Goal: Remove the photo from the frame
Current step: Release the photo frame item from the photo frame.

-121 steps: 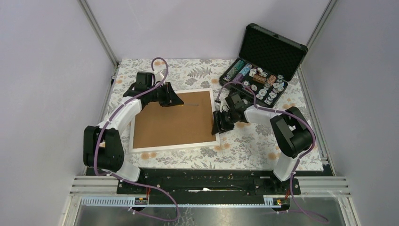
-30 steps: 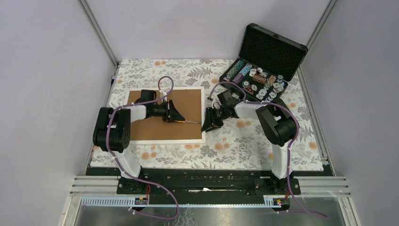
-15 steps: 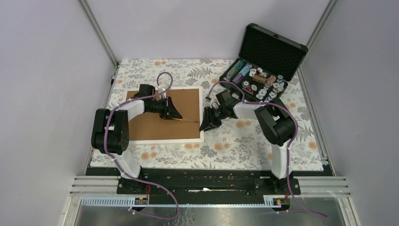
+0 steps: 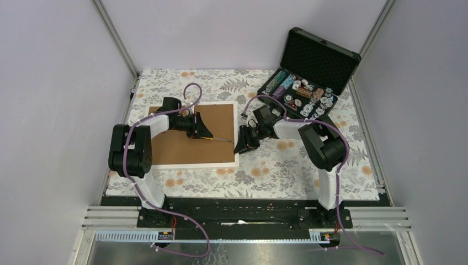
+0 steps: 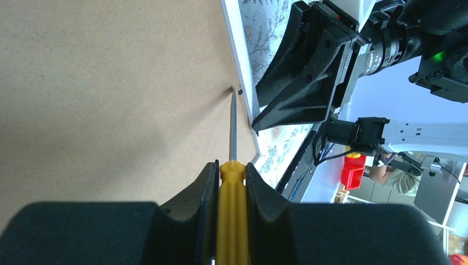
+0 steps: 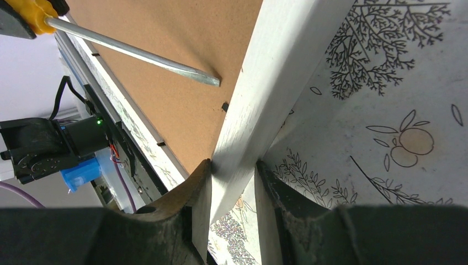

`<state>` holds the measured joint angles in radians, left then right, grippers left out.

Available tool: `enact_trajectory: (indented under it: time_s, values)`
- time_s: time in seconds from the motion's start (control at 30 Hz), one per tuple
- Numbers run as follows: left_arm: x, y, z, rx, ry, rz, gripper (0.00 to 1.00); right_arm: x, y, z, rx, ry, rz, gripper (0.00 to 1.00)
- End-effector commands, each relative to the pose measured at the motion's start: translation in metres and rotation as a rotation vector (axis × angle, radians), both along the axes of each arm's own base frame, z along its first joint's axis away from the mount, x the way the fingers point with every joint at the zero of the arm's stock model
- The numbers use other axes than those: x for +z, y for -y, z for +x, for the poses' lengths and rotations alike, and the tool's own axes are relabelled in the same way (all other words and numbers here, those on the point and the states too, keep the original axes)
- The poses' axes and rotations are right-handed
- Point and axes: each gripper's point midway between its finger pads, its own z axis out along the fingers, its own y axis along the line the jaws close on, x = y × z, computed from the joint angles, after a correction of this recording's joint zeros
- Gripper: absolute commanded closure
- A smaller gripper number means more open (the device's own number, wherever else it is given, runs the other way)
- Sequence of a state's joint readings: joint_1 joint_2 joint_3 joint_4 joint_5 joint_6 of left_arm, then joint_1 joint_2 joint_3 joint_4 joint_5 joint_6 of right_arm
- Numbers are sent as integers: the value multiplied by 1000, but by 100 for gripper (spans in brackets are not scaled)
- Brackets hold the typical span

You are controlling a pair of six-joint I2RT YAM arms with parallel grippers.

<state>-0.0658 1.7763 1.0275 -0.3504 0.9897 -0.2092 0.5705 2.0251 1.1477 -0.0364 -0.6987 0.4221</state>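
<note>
1. The frame (image 4: 193,164) lies back-up on the floral cloth (image 4: 287,165), left of the table's middle, its brown backing (image 4: 179,149) facing the ceiling.
2. The left gripper (image 5: 230,165) reaches over the backing from the left. Its jaws are pressed onto the yellow handle of a screwdriver (image 5: 232,182), with the handle filling the narrow gap between them.
3. The screwdriver's bare shaft points toward the frame's right border. Its tip sits just beside a small black tab (image 5: 241,91) at the backing's edge.
4. In the right wrist view the tip looks low over the backing, but I cannot tell whether it touches.
5. The right gripper (image 6: 232,168) is at the frame's right side. Its jaws stand partly apart and pinch the white border between them.
6. A black case (image 4: 317,61) stands open at the far right corner, well apart from the frame, with poker chips (image 4: 301,94) in its tray.
</note>
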Motion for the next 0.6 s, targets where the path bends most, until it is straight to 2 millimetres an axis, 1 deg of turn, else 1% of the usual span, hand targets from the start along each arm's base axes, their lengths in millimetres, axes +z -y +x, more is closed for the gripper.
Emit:
enact_trajectory:
  time_s: [0.0, 0.2, 0.37, 0.43, 0.57]
  values:
    - [-26, 7, -3, -48, 15, 91, 100, -80, 35, -18, 39, 31, -275, 100]
    - [-39, 11, -12, -73, -16, 107, 100, -81, 35, -19, 40, 27, -277, 100]
    - [-43, 13, -16, -93, -28, 103, 100, -82, 35, -19, 41, 24, -278, 100]
    - [-40, 11, -14, -88, -23, 101, 100, -82, 36, -19, 40, 23, -280, 100]
    - [-27, 0, -7, -62, 12, 102, 100, -82, 37, -19, 39, 24, -283, 100]
